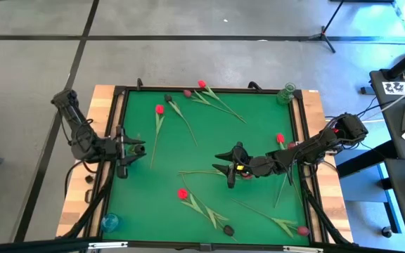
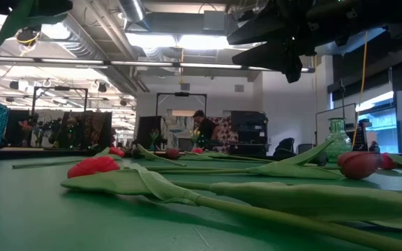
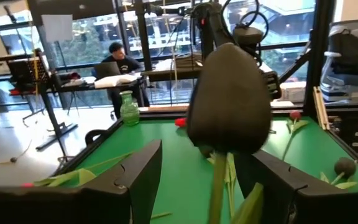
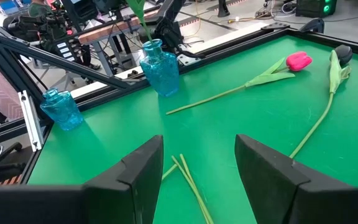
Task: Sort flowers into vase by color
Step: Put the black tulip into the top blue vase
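A black tulip (image 3: 229,99) stands upright between my left gripper's (image 3: 201,158) open fingers, and its stem (image 3: 218,186) touches neither finger. In the right wrist view its stem sticks into a blue vase (image 4: 160,68) at the mat's left edge, where my left gripper (image 1: 133,149) sits. My right gripper (image 1: 222,160) hovers open over mid-mat, above two bare green stems (image 4: 188,177). Red and dark tulips (image 1: 159,110) lie scattered flat on the green mat (image 1: 259,133).
A second blue vase (image 1: 110,222) stands at the near left corner and a green vase (image 1: 285,93) at the far right corner. A raised dark frame (image 1: 209,90) rims the mat. Tulips lie near the far edge (image 1: 202,85) and the near edge (image 1: 183,193). A person sits beyond the table (image 3: 118,59).
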Robot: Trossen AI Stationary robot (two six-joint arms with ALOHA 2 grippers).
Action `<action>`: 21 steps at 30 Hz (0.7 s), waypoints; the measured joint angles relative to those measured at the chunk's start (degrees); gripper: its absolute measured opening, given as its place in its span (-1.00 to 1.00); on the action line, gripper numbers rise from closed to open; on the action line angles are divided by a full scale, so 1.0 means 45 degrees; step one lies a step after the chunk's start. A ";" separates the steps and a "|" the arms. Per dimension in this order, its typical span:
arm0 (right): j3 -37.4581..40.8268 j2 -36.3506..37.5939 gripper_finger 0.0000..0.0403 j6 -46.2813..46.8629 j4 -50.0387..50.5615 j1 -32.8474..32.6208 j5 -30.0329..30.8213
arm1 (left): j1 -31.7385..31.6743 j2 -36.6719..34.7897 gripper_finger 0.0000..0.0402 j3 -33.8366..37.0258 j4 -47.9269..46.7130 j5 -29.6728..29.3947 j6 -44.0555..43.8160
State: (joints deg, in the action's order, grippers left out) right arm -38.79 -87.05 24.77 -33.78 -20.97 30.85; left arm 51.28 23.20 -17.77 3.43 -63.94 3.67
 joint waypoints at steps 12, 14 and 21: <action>0.0000 0.0000 -0.02 0.0068 0.0010 0.0000 0.0019 | -0.1465 0.0151 -0.02 -0.2375 -0.5162 0.3281 -0.3372; 0.0000 0.0000 -0.02 0.0073 0.0010 0.0000 0.0024 | -0.1770 0.0253 -0.02 -0.2406 -0.5540 0.4080 -0.4143; 0.0000 0.0000 -0.02 0.0139 0.0012 0.0000 0.0021 | -0.2226 0.0272 -0.02 -0.2411 -0.5554 0.4580 -0.4404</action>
State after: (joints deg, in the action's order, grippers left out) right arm -38.79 -87.05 25.40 -33.73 -20.97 30.95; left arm 41.26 24.43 -28.62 -21.56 -43.33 -16.14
